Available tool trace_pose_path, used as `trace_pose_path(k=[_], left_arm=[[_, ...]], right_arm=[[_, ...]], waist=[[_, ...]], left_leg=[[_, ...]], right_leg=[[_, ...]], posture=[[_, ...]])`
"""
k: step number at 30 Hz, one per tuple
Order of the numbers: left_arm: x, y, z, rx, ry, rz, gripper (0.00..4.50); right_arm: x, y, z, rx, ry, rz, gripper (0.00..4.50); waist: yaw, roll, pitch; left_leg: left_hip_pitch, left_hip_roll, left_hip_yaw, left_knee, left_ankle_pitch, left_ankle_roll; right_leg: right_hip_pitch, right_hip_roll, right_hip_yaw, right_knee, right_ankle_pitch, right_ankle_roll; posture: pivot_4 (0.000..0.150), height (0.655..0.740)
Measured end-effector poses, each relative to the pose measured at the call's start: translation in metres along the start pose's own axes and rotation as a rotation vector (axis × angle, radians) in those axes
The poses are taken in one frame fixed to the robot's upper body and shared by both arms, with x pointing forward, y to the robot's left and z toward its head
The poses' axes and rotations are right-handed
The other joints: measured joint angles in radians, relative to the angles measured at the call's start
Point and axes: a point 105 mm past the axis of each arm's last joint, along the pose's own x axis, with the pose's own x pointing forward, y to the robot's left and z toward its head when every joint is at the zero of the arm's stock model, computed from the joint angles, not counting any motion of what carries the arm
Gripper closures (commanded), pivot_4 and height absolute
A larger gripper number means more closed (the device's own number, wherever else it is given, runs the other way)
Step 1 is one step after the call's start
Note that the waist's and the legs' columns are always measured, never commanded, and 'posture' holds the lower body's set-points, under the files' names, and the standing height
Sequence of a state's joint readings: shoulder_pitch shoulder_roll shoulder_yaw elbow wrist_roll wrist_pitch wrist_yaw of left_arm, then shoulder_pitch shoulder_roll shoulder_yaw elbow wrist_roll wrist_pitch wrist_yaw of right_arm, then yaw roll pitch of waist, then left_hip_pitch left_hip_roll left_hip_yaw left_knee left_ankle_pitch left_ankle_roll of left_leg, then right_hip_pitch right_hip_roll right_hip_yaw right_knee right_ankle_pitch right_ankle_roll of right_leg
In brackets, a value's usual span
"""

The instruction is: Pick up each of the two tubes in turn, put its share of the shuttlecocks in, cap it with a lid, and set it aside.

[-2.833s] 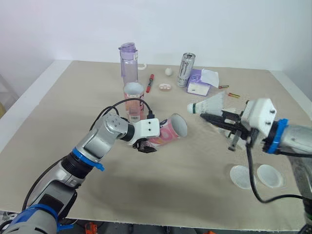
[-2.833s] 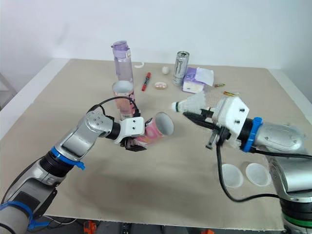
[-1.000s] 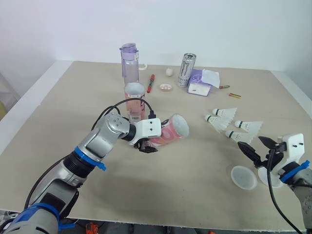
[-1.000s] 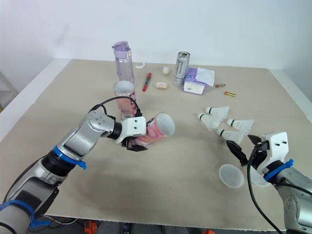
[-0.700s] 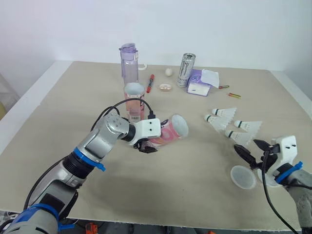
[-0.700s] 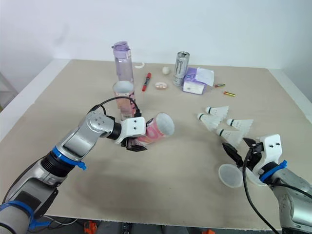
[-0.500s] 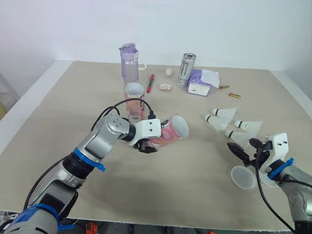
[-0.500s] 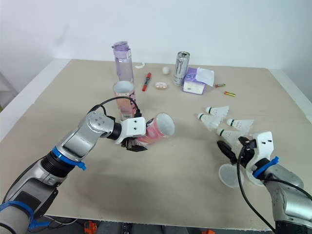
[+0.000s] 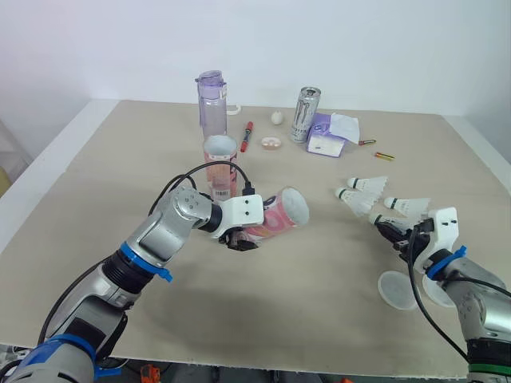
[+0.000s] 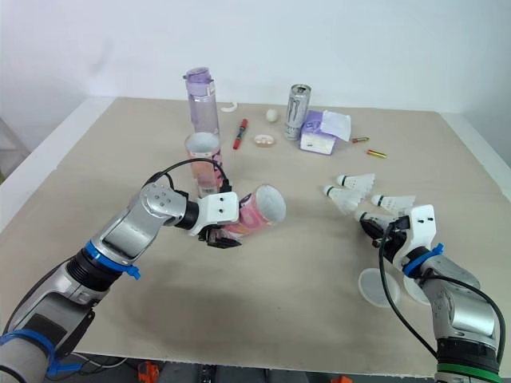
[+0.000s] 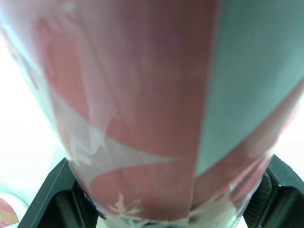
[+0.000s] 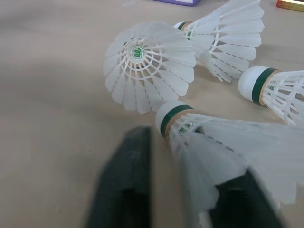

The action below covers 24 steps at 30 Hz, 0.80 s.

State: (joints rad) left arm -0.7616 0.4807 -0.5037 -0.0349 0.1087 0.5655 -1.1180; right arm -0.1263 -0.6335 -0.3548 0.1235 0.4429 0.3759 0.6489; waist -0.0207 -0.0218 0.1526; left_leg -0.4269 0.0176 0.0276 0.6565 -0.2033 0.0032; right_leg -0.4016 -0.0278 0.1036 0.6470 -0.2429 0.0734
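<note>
The left gripper point(image 9: 239, 237) is clamped on a pink-and-white tube point(image 9: 279, 213) near the middle of the tan table point(image 9: 120, 183). The left wrist view shows a black finger point(image 11: 56, 202) pressed against each side of the tube. The tube is held off the table, tipped nearly flat, with its open mouth pointing toward 2 o'clock.

The second tube point(image 9: 219, 164) stands upright at about 11 o'clock from the held one. It is just in front of a clear purple water bottle point(image 9: 211, 102).

Well apart, at 3 o'clock from the held tube, four shuttlecocks lie in a loose cluster. The right gripper point(image 9: 391, 235) sits at the cluster's near edge with its fingers spread. They straddle the nearest shuttlecock point(image 12: 223, 147), one finger point(image 12: 124, 187) just beside its green-banded cork. Whether the pads touch it cannot be told.

The other three lie close by at 12 o'clock from the right gripper: shuttlecock one point(image 9: 357, 201), shuttlecock two point(image 9: 369, 183) and shuttlecock three point(image 9: 409, 205).

Two translucent round lids lie flat at 6 o'clock from that gripper. The left lid point(image 9: 395, 289) is in the open, and the right lid point(image 9: 438, 292) is partly under the arm.

Along the far edge stand an energy drink can point(image 9: 305, 114) and a purple tissue pack point(image 9: 327, 136), with a red marker point(image 9: 246, 136) nearby.
</note>
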Motion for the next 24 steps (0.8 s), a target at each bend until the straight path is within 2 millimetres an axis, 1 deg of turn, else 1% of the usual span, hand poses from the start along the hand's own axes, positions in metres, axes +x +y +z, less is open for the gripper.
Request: trace_pose_path(k=[1, 8, 9, 12, 13, 14, 16, 18, 19, 20, 21, 22, 23, 24], left_arm=[[0.0, 0.0, 0.0, 0.0, 0.0, 0.0, 1.17], [0.0, 0.0, 0.0, -0.001, 0.0, 0.0, 1.17], [0.0, 0.0, 0.0, 0.006, -0.003, -0.001, 1.17], [0.0, 0.0, 0.0, 0.009, -0.004, -0.001, 1.17], [0.0, 0.0, 0.0, 0.01, -0.005, -0.002, 1.17], [0.0, 0.0, 0.0, 0.01, -0.005, -0.003, 1.17], [0.0, 0.001, -0.001, 0.007, 0.0, -0.004, 1.17], [0.0, 0.001, -0.002, 0.005, 0.001, -0.004, 1.17], [0.0, 0.002, -0.002, 0.004, 0.001, -0.005, 1.17], [0.0, 0.002, -0.002, 0.005, 0.001, -0.005, 1.17], [0.0, 0.002, -0.002, 0.004, 0.002, -0.007, 1.17], [0.0, 0.003, -0.002, 0.005, 0.002, -0.009, 1.17], [0.0, 0.003, -0.001, 0.008, 0.002, -0.012, 1.17], [0.001, 0.003, -0.001, 0.009, -0.001, -0.015, 1.17]], right_arm=[[0.0, 0.0, 0.0, 0.002, 0.002, -0.001, 4.41], [0.001, 0.0, -0.002, 0.011, 0.003, -0.01, 4.41], [-0.004, 0.004, -0.002, -0.005, 0.002, -0.005, 4.41], [-0.009, 0.008, 0.001, -0.037, 0.006, 0.014, 4.41], [-0.014, 0.013, 0.009, -0.091, 0.002, 0.045, 4.41], [-0.016, 0.017, 0.021, -0.143, -0.009, 0.076, 4.41], [-0.023, 0.027, 0.06, -0.278, -0.083, 0.135, 4.41], [-0.028, 0.038, 0.094, -0.426, -0.139, 0.189, 4.41], [-0.032, 0.052, 0.115, -0.54, -0.174, 0.248, 4.41], [-0.034, 0.062, 0.126, -0.598, -0.203, 0.283, 4.41], [-0.036, 0.08, 0.138, -0.686, -0.245, 0.351, 4.41], [-0.036, 0.094, 0.144, -0.747, -0.264, 0.406, 4.41], [-0.038, 0.113, 0.146, -0.826, -0.281, 0.486, 4.41], [-0.039, 0.127, 0.145, -0.887, -0.282, 0.551, 4.41]], waist=[[0.0, 0.0, 0.0], [0.0, 0.0, 0.0], [0.0, 0.0, 0.0], [0.0, 0.001, 0.0], [0.0, 0.001, 0.0], [0.0, 0.005, 0.001], [-0.001, 0.006, 0.0], [-0.002, 0.005, 0.0], [-0.002, 0.004, 0.001], [-0.002, 0.004, 0.001], [-0.001, 0.003, 0.001], [-0.001, 0.003, 0.001], [0.0, 0.003, 0.001], [0.001, 0.003, 0.001]], left_leg=[[0.0, 0.0, 0.0, 0.0, 0.0, 0.0], [0.0, 0.0, 0.0, 0.0, 0.0, 0.0], [0.0, 0.0, 0.0, 0.0, 0.0, 0.0], [0.0, 0.0, 0.0, 0.0, 0.0, 0.0], [0.0, 0.0, 0.0, 0.0, 0.0, 0.0], [0.0, -0.001, 0.0, 0.0, 0.0, 0.0], [0.001, -0.001, 0.0, 0.0, 0.0, 0.0], [0.001, -0.001, 0.0, 0.0, 0.0, 0.001], [0.002, -0.001, 0.0, 0.0, 0.0, 0.001], [0.002, 0.0, 0.0, 0.0, 0.0, 0.001], [0.002, 0.001, 0.0, 0.0, 0.0, 0.001], [0.002, 0.001, 0.0, 0.0, 0.0, 0.001], [0.002, 0.001, -0.001, -0.001, 0.0, 0.001], [0.002, 0.001, -0.001, -0.001, 0.0, 0.001]], right_leg=[[0.0, 0.0, 0.0, 0.0, 0.0, 0.0], [0.0, 0.0, 0.0, 0.0, 0.0, 0.0], [0.0, 0.0, 0.0, 0.0, 0.0, 0.0], [0.0, 0.0, 0.0, 0.0, 0.0, 0.0], [0.0, 0.0, 0.0, 0.0, 0.0, 0.0], [-0.001, -0.001, 0.002, 0.0, 0.0, 0.001], [-0.001, -0.001, 0.004, 0.0, 0.001, 0.002], [0.0, 0.0, 0.003, 0.0, 0.001, 0.002], [0.0, 0.001, 0.003, 0.0, 0.001, 0.002], [0.0, 0.002, 0.003, 0.0, 0.001, 0.001], [0.001, 0.002, 0.002, 0.0, 0.001, 0.001], [0.001, 0.002, 0.002, 0.0, 0.001, 0.001], [0.001, 0.002, 0.001, 0.0, 0.001, 0.0], [0.0, 0.002, 0.001, 0.0, 0.0, 0.0]], posture=[[0.15, 0.74], [0.15, 0.74], [0.15, 0.74], [0.15, 0.74], [0.15, 0.74], [0.15, 0.74], [0.15, 0.74], [0.15, 0.74], [0.15, 0.74], [0.15, 0.74], [0.15, 0.74], [0.15, 0.74], [0.15, 0.74], [0.15, 0.74]])
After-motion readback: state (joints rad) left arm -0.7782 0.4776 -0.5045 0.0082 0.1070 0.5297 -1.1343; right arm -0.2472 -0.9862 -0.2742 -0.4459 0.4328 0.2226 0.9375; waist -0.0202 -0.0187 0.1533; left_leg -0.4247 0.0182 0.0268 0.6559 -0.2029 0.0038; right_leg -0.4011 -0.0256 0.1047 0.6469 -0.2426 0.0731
